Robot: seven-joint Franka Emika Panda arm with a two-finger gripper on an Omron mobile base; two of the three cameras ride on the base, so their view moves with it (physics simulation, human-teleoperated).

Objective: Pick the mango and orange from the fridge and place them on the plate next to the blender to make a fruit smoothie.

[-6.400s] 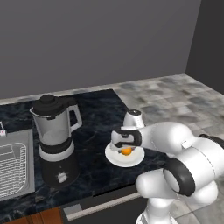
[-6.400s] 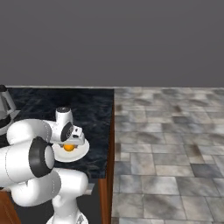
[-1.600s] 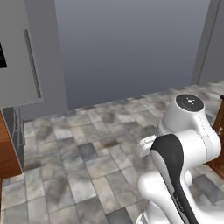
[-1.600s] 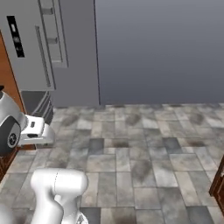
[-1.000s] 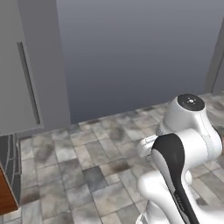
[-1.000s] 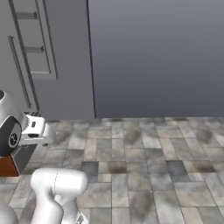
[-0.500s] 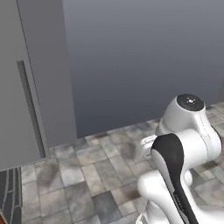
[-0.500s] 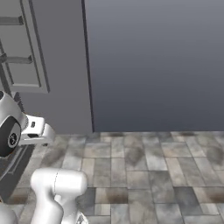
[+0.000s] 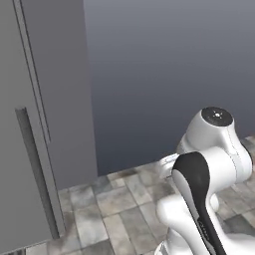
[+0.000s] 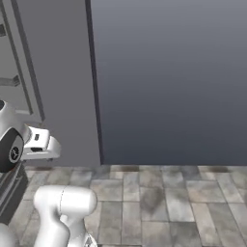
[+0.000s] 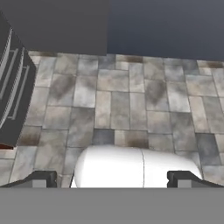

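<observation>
Hand view: fingers (image 11: 111, 179) wide, empty, floor (image 11: 131, 100) ahead, fridge (image 11: 13, 100) far left of them; fruit fetching seems unfinished

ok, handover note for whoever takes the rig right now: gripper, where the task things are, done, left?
Gripper: open, holding nothing; in the hand view it points down at the tiled floor.
Fridge: the grey appliance at the left of both base views, long bar handle facing the robot. The base stands on the floor in front of it, arm folded close to the body.
Mango, orange, plate, blender: cannot be placed from these pictures.
Done: nothing that the current frames can confirm.
Left: reach into the fridge, pick the fruit, and carry it to the plate by the blender.
</observation>
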